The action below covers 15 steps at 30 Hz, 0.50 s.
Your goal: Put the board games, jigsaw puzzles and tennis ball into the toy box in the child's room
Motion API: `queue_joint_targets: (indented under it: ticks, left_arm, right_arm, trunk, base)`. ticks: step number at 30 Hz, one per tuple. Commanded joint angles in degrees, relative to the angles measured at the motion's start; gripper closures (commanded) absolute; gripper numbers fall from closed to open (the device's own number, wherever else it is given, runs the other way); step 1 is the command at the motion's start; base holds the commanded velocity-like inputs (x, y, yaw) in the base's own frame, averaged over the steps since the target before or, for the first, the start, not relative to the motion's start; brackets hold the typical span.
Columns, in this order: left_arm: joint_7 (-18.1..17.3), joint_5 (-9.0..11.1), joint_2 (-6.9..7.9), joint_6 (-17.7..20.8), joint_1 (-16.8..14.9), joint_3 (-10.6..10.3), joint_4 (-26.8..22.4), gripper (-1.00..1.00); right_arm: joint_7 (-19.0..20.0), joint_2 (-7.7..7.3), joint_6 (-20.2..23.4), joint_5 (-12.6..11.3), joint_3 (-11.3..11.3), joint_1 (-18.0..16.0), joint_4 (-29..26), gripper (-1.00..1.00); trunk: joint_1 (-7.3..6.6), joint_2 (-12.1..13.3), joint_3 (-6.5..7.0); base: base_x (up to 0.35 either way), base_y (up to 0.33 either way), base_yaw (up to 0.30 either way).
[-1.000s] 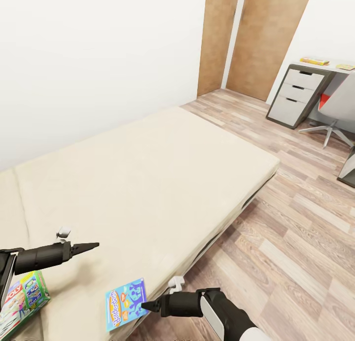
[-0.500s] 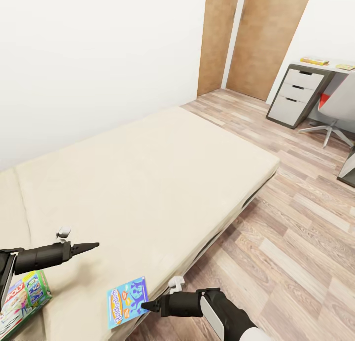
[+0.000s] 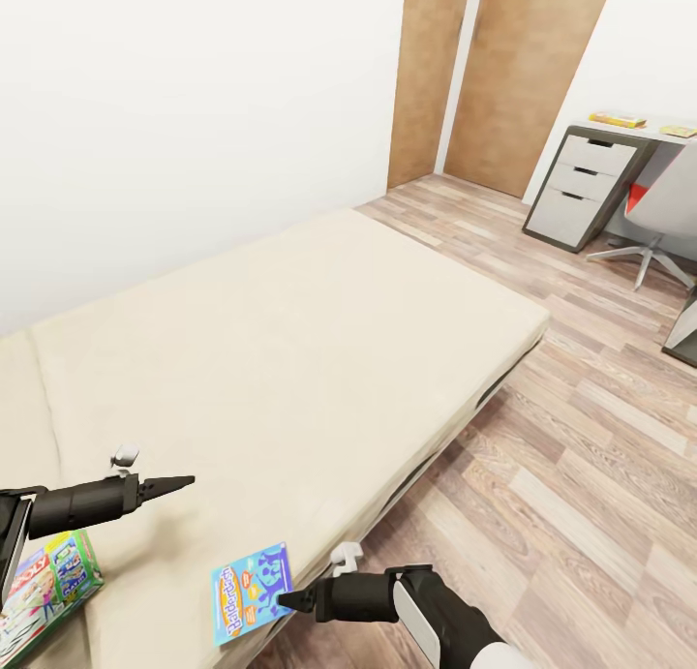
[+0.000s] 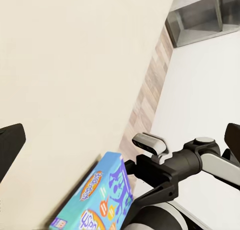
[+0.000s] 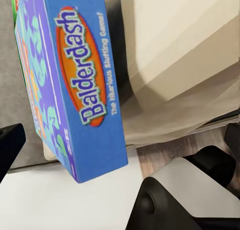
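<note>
A blue and orange board game (image 3: 250, 592) lies flat at the near edge of the cream bed (image 3: 290, 340). My right gripper (image 3: 284, 600) hangs just off that edge, its tip at the box's side. In the right wrist view the box (image 5: 75, 85) reads "Balderdash" and the fingers (image 5: 9, 140) stand wide apart, so the gripper is open. A white and green board game (image 3: 48, 582) lies at the bed's near left, partly under my left arm. My left gripper (image 3: 184, 480) hovers open above the mattress. The table (image 3: 620, 132) stands far right. The toy box is out of view.
Two flat yellowish things (image 3: 618, 120) lie on the desk, too small to name. It has a grey drawer unit (image 3: 576, 190), with a swivel chair (image 3: 658, 214) beside it. Brown door panels (image 3: 503, 69) fill the far wall. Wood plank floor (image 3: 581, 437) runs right of the bed.
Almost nothing: the blue game sits a few pixels higher and further right in the picture. Both arms hold their places.
</note>
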Motion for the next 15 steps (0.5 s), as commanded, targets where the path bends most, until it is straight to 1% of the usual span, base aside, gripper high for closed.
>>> queue_joint_targets:
  ticks: [1, 5, 15]
  left_arm:
    - [-0.53, -0.6, -0.01, 0.58, -0.04, 0.07, -0.04, -1.0]
    - [-0.53, -0.6, -0.01, 0.58, -0.04, 0.07, -0.04, -1.0]
    - [-0.53, -0.6, -0.01, 0.58, -0.04, 0.07, -0.04, -1.0]
  right_arm:
    - [-0.04, 0.0, 0.48, -0.42, 0.05, -0.03, -0.02, -1.0]
    - [-0.04, 0.0, 0.48, -0.42, 0.05, -0.02, -0.02, -1.0]
    - [0.04, 0.0, 0.48, -0.42, 0.05, -0.01, -0.02, -1.0]
  trunk:
    - [-0.01, -0.02, -0.04]
    - [-0.01, -0.02, -0.04]
    - [-0.01, -0.02, -0.04]
  base:
    - [0.0, 0.109, 0.0]
    - [0.0, 0.054, 0.0]
    - [0.0, 0.006, 0.0]
